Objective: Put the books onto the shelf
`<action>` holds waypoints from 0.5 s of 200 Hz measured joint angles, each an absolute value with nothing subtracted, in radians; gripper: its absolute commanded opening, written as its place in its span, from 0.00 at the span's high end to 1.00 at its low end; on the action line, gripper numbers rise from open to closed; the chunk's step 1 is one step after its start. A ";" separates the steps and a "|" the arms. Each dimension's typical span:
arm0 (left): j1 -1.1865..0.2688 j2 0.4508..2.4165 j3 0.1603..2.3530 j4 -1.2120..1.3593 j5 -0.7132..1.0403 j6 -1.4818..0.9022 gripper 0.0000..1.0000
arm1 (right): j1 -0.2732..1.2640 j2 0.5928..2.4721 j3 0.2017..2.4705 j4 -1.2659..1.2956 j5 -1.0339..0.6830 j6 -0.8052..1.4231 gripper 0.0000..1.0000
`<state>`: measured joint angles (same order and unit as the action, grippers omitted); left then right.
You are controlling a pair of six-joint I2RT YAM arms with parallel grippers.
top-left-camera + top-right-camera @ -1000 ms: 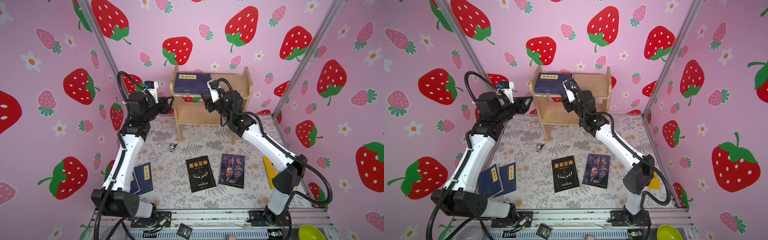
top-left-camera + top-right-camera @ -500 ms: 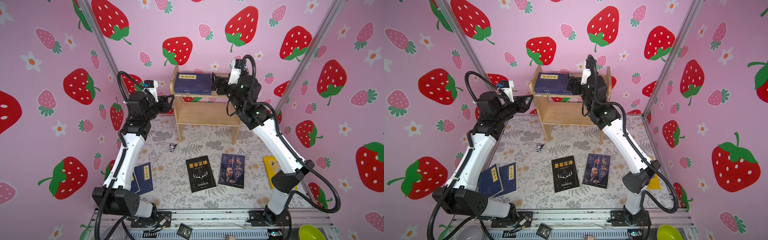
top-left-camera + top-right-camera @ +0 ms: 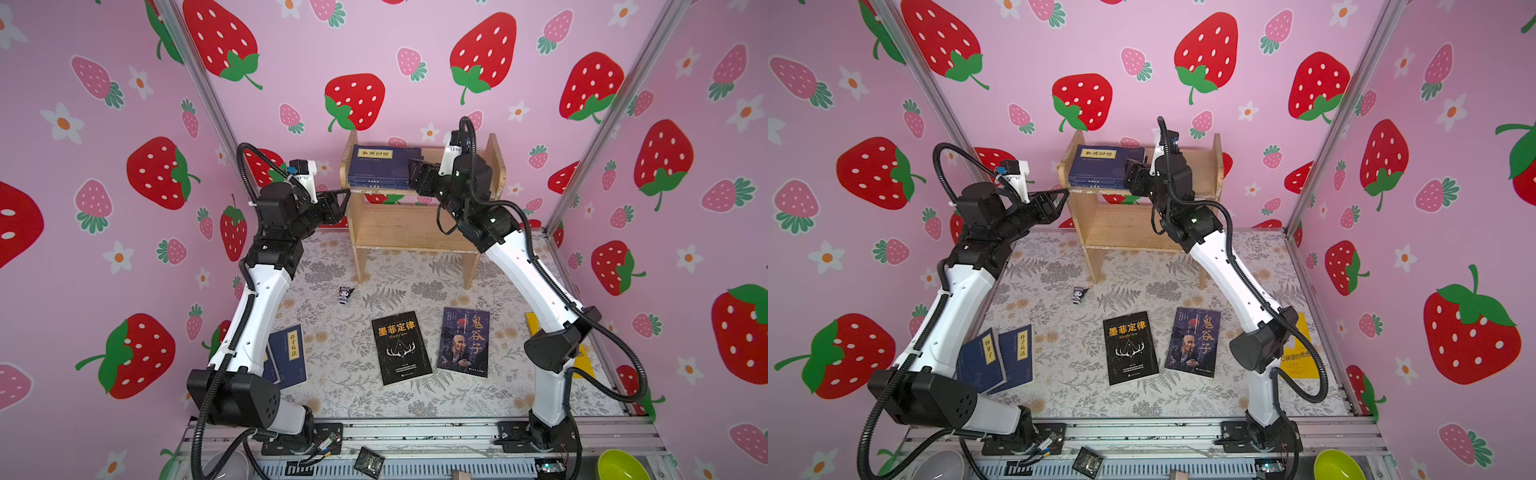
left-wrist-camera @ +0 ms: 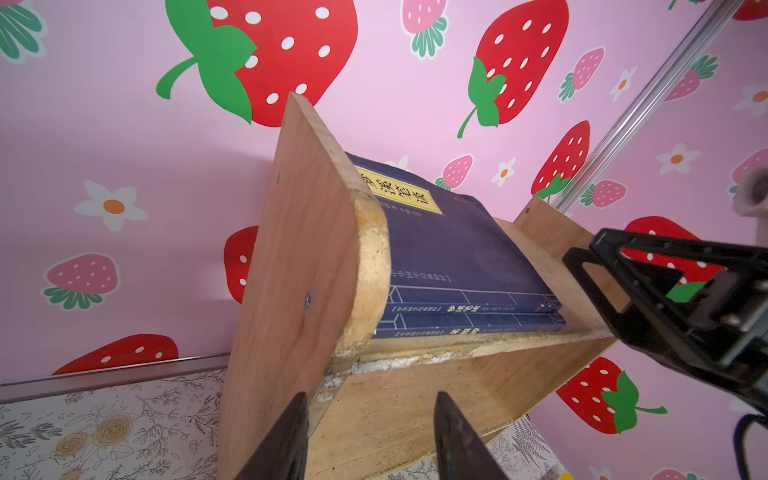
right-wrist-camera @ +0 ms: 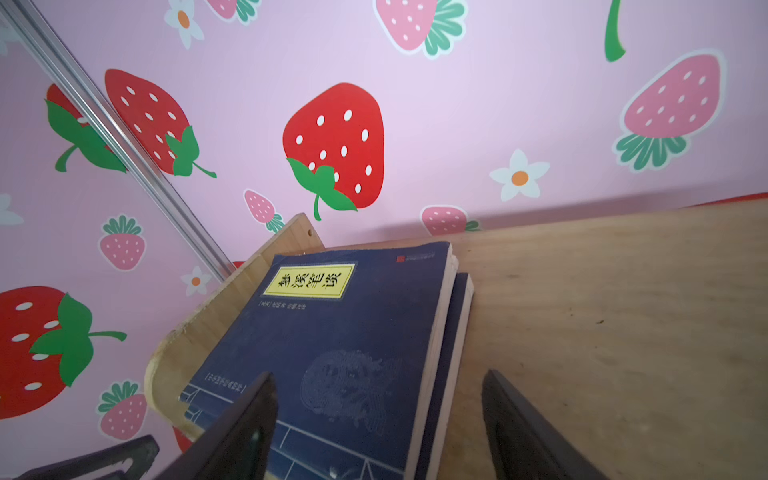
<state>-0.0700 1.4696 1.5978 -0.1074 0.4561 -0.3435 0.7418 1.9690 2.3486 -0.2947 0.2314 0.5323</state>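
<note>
The wooden shelf [image 3: 415,226] stands at the back. Two navy books [image 3: 382,166] lie stacked at the left of its top tier. My right gripper [image 3: 413,174] is open at the stack's right edge; in the right wrist view one finger is over the cover [image 5: 345,332] and the other over bare wood. My left gripper [image 4: 370,399] is open, straddling the front edge of the shelf's left side panel [image 4: 307,249]. On the floor lie two navy books [image 3: 1000,357], a black antler book [image 3: 401,347], an old-man's-face book [image 3: 465,343] and a yellow book [image 3: 1298,353] half hidden by my right arm.
A tiny dark figurine [image 3: 345,294] stands on the floral mat in front of the shelf's left leg. Pink strawberry walls close in three sides. A metal rail [image 3: 415,432] runs along the front, with a green bowl [image 3: 623,465] at its right end.
My right arm has risen a little beside the books at the top tier, and its jaws have spread wider. The left arm has stayed at the side panel.
</note>
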 measured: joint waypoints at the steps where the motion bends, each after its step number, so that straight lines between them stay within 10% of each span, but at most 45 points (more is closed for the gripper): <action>1: -0.070 1.470 1.598 -0.107 0.456 -0.344 0.50 | 0.742 1.969 2.349 -0.295 0.231 0.532 0.19; 100: -0.070 1.468 1.578 -0.059 0.458 -0.377 0.44 | 0.742 2.028 2.457 -0.384 0.274 0.657 0.17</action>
